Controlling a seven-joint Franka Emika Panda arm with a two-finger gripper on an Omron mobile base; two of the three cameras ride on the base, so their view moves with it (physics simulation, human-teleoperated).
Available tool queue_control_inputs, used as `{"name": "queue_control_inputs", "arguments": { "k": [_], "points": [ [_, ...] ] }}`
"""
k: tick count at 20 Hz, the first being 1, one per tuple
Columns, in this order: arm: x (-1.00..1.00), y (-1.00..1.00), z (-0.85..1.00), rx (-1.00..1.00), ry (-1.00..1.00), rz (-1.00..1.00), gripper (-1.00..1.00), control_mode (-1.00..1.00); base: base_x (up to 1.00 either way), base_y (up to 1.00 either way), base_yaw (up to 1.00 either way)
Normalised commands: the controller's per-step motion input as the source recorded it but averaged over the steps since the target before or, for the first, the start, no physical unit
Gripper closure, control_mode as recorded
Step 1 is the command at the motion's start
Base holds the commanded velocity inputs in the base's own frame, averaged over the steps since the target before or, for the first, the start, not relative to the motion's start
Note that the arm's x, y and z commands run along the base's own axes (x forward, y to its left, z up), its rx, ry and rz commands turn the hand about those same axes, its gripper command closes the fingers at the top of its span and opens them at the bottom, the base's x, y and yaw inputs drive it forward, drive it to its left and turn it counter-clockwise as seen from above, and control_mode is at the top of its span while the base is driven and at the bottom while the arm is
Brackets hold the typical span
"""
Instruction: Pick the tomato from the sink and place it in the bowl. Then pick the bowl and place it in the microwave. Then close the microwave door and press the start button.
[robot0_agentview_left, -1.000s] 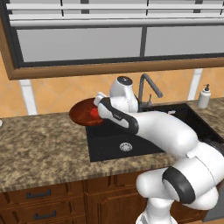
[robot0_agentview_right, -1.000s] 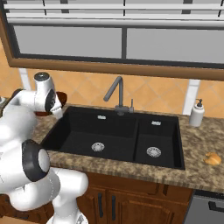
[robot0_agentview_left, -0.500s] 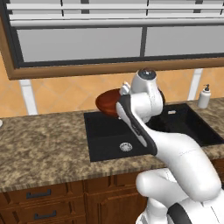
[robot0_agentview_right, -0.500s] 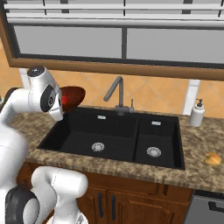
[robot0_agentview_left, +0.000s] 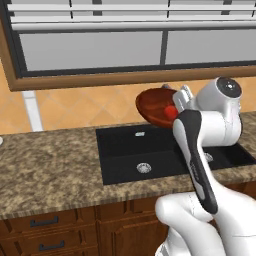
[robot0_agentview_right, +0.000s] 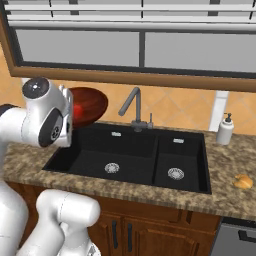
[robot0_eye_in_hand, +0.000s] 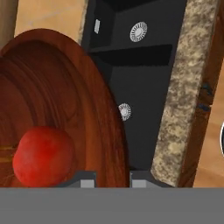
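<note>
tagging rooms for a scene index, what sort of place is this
A home kitchen, by the look of it: a black double-basin sink with a dark curved faucet set in a speckled granite counter, over brown wooden cabinets.

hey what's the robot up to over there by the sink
The arm is carrying the wooden bowl in the air above the black sink, with its end effector clamped on the bowl's rim. The tomato is already sitting inside the bowl, so that first step is done. The bowl is clear of the granite counter, over the left part of the basin near the faucet. Putting it in the microwave is not yet done.
</note>
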Motion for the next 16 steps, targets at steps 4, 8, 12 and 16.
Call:
{"name": "queue_control_inputs", "arguments": {
  "k": [4, 8, 12, 16],
  "points": [
    [-0.82, -0.45, 0.52, 0.0, 0.0, -0.16, 1.0, -1.0, 0.0, 0.0, 0.0],
    [-0.47, -0.3, 0.51, 0.0, 0.0, -0.07, 1.0, -1.0, 0.0, 0.0, 0.0],
    [-0.45, 0.0, 0.41, 0.02, 0.0, 0.0, 1.0, -1.0, 0.0, 0.0, 0.0],
    [-0.44, 0.0, 0.41, 0.0, 0.0, 0.0, 1.0, -1.0, 0.0, 0.0, 0.0]
  ]
}}
